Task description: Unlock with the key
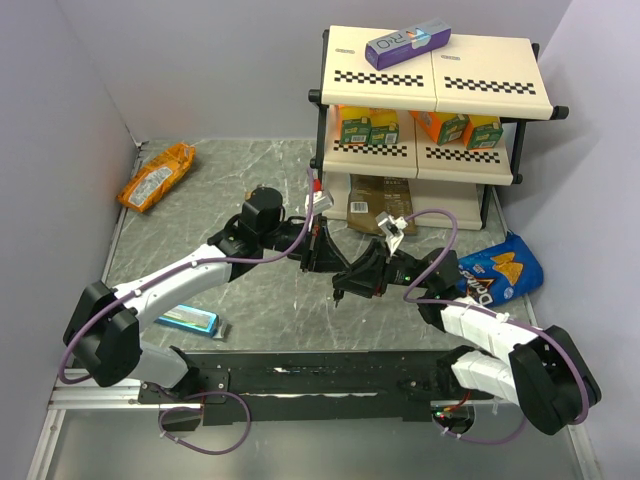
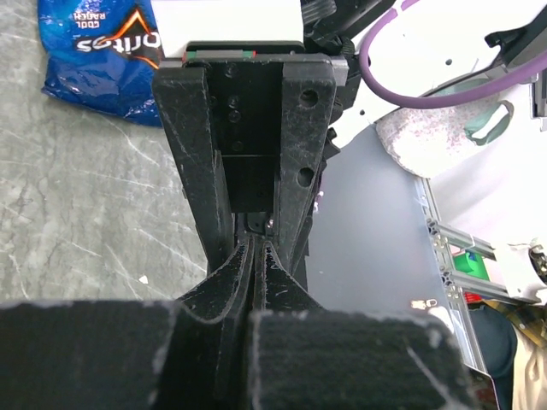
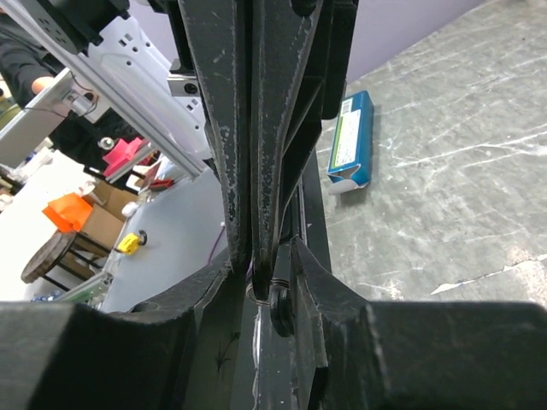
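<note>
Top external, left claw point(image 1: 322, 252) pinched shut, reaching rightward, tip-to-tip with right claw point(image 1: 350, 278) reaching leftward, its grip unclear.

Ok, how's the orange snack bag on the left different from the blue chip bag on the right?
The orange snack bag is long and narrow, while the blue chip bag is broader and more crumpled. The orange one lies in the open near the left wall. The blue one sits by the foot of the shelf, partly hidden behind the right arm. Both lie on the grey marbled table.
</note>
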`<state>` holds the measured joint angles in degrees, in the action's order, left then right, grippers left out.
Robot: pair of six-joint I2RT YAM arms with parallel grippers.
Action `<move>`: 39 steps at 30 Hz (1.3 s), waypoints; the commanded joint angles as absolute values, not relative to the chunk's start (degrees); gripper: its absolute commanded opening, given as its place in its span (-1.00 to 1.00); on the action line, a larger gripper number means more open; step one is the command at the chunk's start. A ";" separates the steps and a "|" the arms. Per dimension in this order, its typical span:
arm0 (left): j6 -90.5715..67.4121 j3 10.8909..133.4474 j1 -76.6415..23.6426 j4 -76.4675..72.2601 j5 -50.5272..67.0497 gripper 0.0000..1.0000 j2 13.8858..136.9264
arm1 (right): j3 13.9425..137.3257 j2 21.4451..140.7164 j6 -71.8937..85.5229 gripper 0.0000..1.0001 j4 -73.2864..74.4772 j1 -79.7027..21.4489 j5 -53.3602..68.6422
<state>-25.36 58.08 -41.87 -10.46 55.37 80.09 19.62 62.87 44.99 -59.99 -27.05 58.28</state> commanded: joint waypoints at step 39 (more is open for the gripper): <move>-18.29 58.88 -34.81 -2.55 27.77 0.93 75.84 | 19.25 55.47 36.48 -1.00 -46.07 -26.28 50.02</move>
<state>-21.17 57.43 -35.55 -4.67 30.26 74.26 19.29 58.85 38.72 -47.77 -27.07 52.47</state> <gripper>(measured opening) 0.966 0.010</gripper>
